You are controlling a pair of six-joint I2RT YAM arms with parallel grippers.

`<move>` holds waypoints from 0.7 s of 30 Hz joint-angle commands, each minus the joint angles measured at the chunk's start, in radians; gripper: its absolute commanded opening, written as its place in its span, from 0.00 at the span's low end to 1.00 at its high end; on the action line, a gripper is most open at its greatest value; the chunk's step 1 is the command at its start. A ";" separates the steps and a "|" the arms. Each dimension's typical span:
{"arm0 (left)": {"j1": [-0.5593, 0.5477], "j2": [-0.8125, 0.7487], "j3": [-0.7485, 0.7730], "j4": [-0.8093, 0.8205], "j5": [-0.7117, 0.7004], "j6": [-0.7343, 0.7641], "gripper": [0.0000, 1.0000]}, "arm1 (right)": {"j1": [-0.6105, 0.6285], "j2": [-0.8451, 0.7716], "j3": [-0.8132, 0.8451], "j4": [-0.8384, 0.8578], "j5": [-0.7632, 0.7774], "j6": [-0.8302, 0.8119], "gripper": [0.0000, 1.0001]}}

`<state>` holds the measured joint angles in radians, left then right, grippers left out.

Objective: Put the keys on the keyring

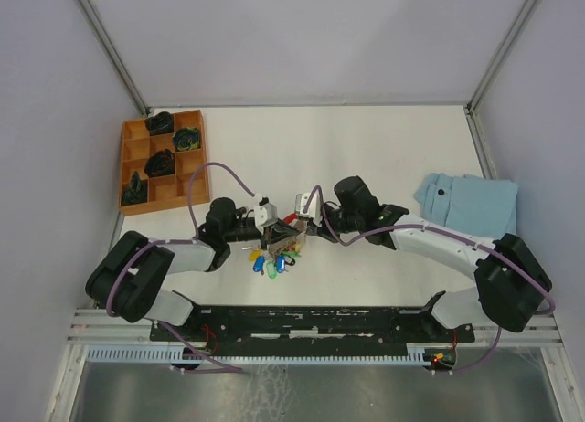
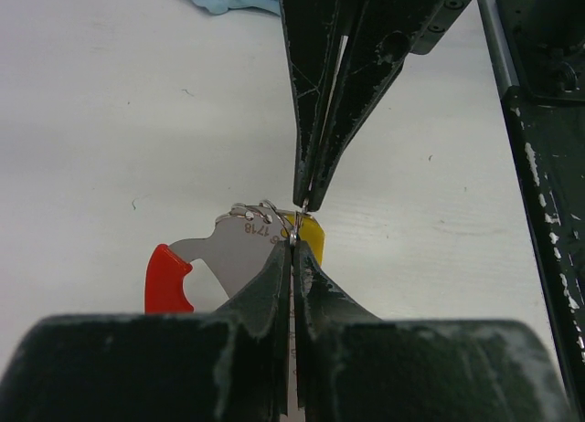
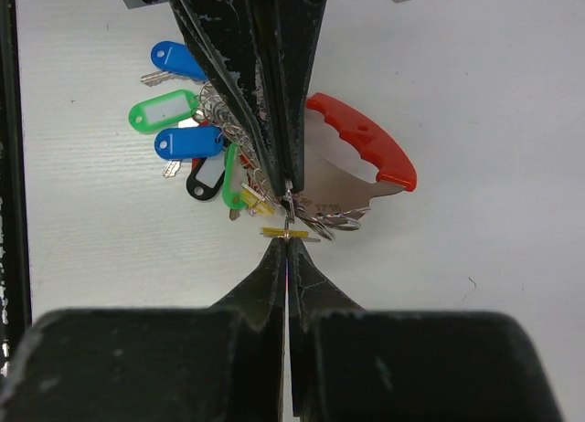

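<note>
the left claw (image 2: pixel 292 248) and right claw (image 3: pixel 288 244) both pinch the keyring (image 3: pixel 336 201) tight, tip to tip, beside the keys (image 3: pixel 178 141).

Top view looks down from behind; the close wrist views face each other across the keyring (image 2: pixel 259 212).

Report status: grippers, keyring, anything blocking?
Both shut, tip to tip: left gripper and right gripper each pinch a thin ring of the keyring. Tagged keys bunched against it. Nothing seen blocking.
</note>
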<state>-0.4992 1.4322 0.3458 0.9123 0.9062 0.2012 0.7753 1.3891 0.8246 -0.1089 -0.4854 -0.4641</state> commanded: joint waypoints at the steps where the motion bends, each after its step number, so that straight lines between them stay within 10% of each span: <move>1: 0.005 0.009 0.035 0.025 0.056 0.046 0.03 | 0.004 -0.006 0.025 0.049 0.022 -0.014 0.01; 21: 0.012 -0.008 0.022 0.036 0.021 0.047 0.03 | 0.005 -0.031 0.015 0.026 0.028 -0.013 0.01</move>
<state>-0.4946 1.4391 0.3473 0.9123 0.9245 0.2104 0.7769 1.3888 0.8246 -0.1066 -0.4614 -0.4690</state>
